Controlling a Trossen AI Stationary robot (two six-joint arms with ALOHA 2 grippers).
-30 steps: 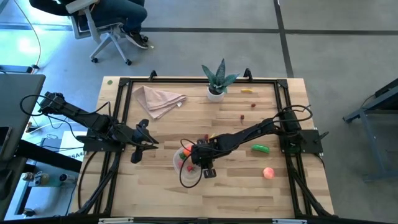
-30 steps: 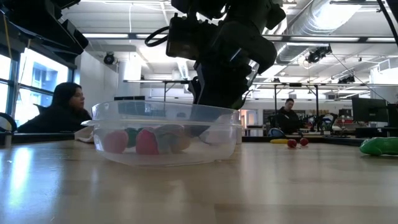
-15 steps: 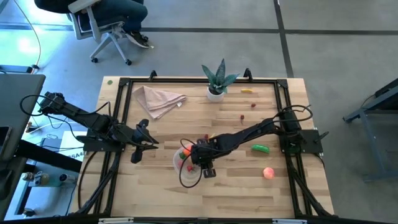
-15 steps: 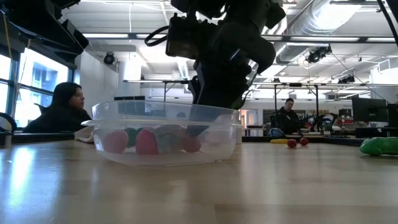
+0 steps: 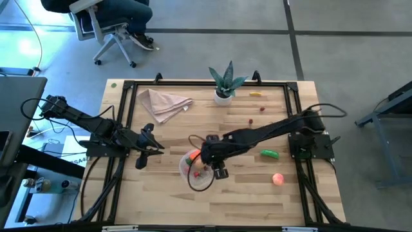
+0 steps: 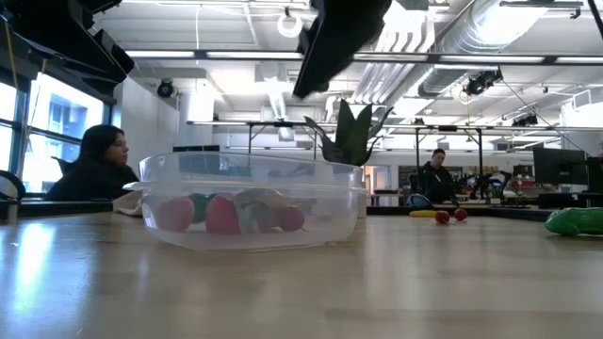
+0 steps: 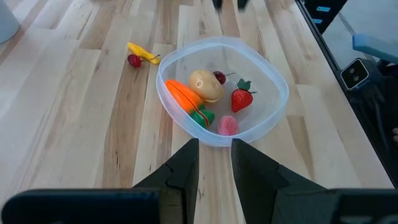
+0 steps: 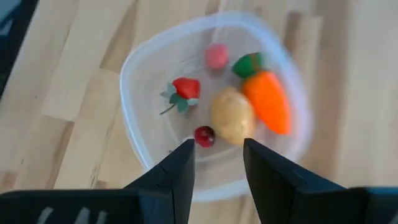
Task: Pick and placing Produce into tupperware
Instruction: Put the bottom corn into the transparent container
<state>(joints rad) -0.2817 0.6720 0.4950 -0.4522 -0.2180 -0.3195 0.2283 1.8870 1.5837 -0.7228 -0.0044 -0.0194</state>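
Note:
The tupperware (image 7: 273, 81), a clear round tub, stands on the table's near middle (image 5: 193, 179). In it lie an orange carrot (image 7: 183, 96), a tan potato (image 7: 205, 85), a strawberry (image 7: 241, 99), a small red cherry (image 8: 204, 135) and a pink piece (image 7: 228, 125). My right gripper (image 8: 219, 146) hangs open above the tub (image 5: 217, 169), nothing between its fingers. My left gripper (image 7: 216, 146) waits shut, left of the tub (image 5: 154, 149). On the table to the right lie a green cucumber (image 5: 270, 153) and a pink peach (image 5: 278, 178).
A yellow banana (image 5: 255, 94) and small red pieces (image 5: 262, 108) lie at the far right, and a yellow and red piece (image 7: 142, 55) lies beside the tub. A potted plant (image 5: 225, 84) and a beige napkin (image 5: 164, 103) stand at the far edge. A person (image 6: 94, 160) sits beyond the table.
My right gripper has risen straight up out of the tub, mostly in the last half second, and now hangs clear above it. A small red piece now lies near the tub's right wall, where none showed a second ago.

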